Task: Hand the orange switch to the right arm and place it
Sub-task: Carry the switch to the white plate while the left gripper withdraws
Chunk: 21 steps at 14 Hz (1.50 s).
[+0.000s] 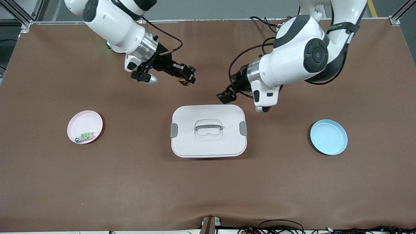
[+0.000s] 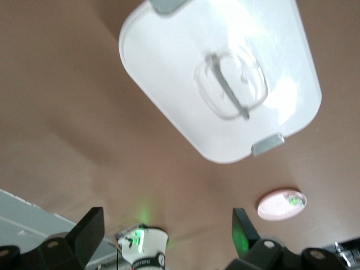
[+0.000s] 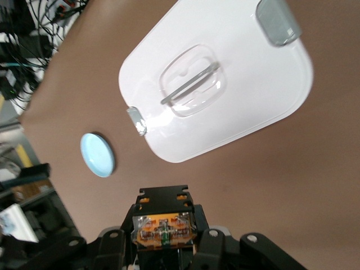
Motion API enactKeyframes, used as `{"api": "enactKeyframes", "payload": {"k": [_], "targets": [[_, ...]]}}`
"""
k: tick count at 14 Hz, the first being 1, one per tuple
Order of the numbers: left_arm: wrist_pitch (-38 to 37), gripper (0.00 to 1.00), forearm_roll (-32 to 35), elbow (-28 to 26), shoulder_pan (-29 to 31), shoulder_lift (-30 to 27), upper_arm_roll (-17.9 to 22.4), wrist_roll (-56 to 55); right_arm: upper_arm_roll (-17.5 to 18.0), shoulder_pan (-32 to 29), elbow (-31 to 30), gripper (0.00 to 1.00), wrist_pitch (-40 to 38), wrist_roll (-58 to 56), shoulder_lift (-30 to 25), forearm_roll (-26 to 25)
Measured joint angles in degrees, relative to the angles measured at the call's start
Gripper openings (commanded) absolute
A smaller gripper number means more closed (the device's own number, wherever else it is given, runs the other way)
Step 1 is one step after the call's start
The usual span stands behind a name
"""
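Right gripper (image 1: 188, 78) pinches the orange switch (image 3: 164, 231) between shut fingers over bare mat, left gripper (image 1: 226, 95) spread wide and empty beside the white lidded box (image 1: 208, 130); switch's lower part hidden by fingers.

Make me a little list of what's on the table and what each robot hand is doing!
right gripper: shut on the small orange switch, over bare brown mat
left gripper: open, empty, above the mat beside the box
white lidded box: middle of table, lid on
pink plate: toward the right arm's end, holds a green-marked grey switch
blue plate: toward the left arm's end
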Motion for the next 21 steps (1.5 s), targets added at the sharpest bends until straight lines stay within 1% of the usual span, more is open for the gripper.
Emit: {"api": "enactKeyframes", "payload": {"k": [2,4,7,9,11,13,15,17,21], "targets": [[-2.7,1.0,5.4,0.4,1.6,-0.4,0.0,2.3,-0.1,-3.6,3.0,0.07,-8.3,-5.2,-0.1,-2.7],[-6.9,1.0,9.7,1.3,3.5,-0.8,0.1,6.0,-0.1,-7.4,5.8,0.07,-15.0,-12.5,-0.1,-3.4],[-10.3,1.0,14.4,2.2,7.6,-1.9,0.3,14.1,-0.2,-13.1,7.5,0.07,-21.4,-27.0,-0.1,-4.8],[-11.0,1.0,19.0,2.4,11.1,-3.3,0.4,18.2,-0.3,-16.3,7.5,0.08,-24.7,-38.0,0.0,-8.9],[-11.4,1.0,24.2,2.4,13.5,-3.9,0.5,25.0,-0.3,-18.2,7.5,0.11,-26.9,-47.0,0.1,-15.4],[-11.4,1.0,29.4,2.4,14.5,-3.9,0.5,32.1,-0.3,-19.2,7.5,0.11,-28.2,-53.3,0.1,-21.8],[-11.4,1.0,32.2,2.5,15.1,-4.1,0.5,39.0,-0.2,-19.9,7.4,0.1,-28.9,-60.0,0.3,-26.5],[-11.4,1.0,32.9,2.5,16.0,-4.9,0.5,43.5,-0.2,-22.2,7.3,0.1,-28.9,-68.6,0.7,-28.2],[-11.4,1.0,32.9,2.8,18.1,-7.2,0.7,52.3,-0.3,-29.2,6.6,0.09,-27.5,-88.9,2.4,-32.2]]}}
